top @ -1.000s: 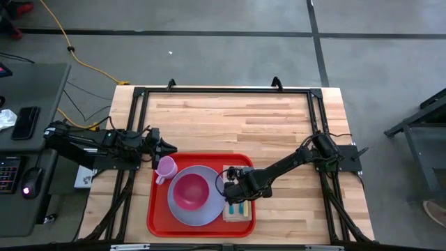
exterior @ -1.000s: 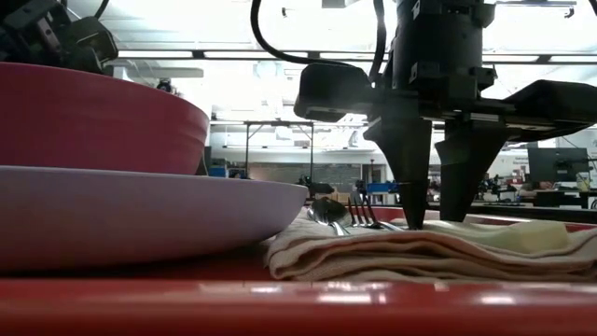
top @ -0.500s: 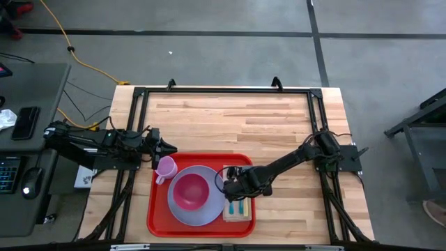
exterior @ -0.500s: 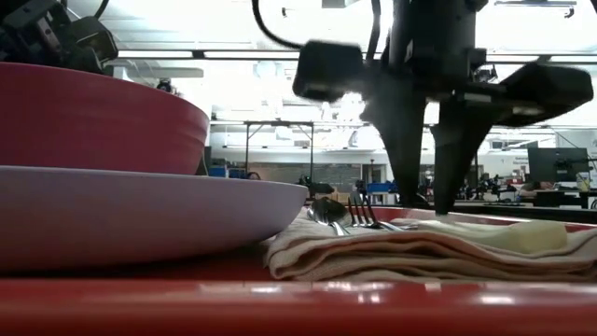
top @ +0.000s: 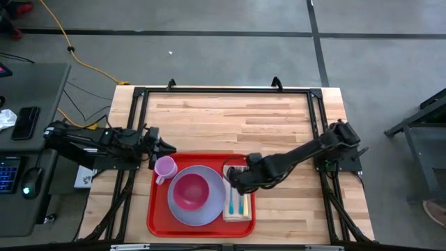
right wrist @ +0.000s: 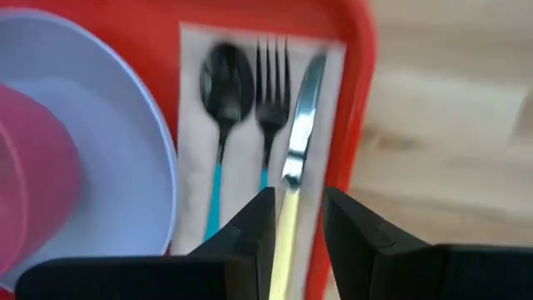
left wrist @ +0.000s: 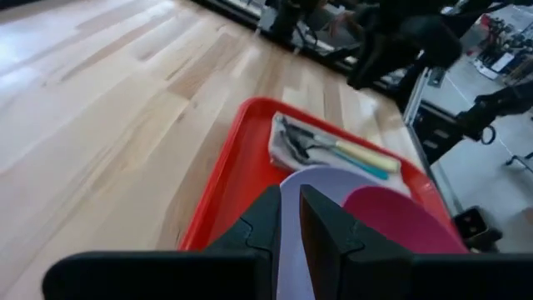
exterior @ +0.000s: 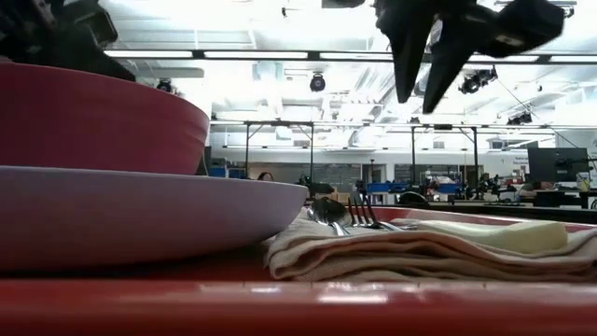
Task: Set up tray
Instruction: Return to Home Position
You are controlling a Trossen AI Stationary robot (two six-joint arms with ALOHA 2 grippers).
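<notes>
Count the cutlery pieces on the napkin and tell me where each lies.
3, side by side on the napkin: the spoon nearest the plate, the fork in the middle, the knife nearest the tray rim. None looks hidden.

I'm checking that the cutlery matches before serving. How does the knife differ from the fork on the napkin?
The knife has a yellow handle; the fork has a blue one. The knife ends in one plain blade, the fork in tines. The knife lies nearest the tray rim, the fork between it and the spoon. Both lie flat on the napkin, parallel, metal ends pointing the same way.
</notes>
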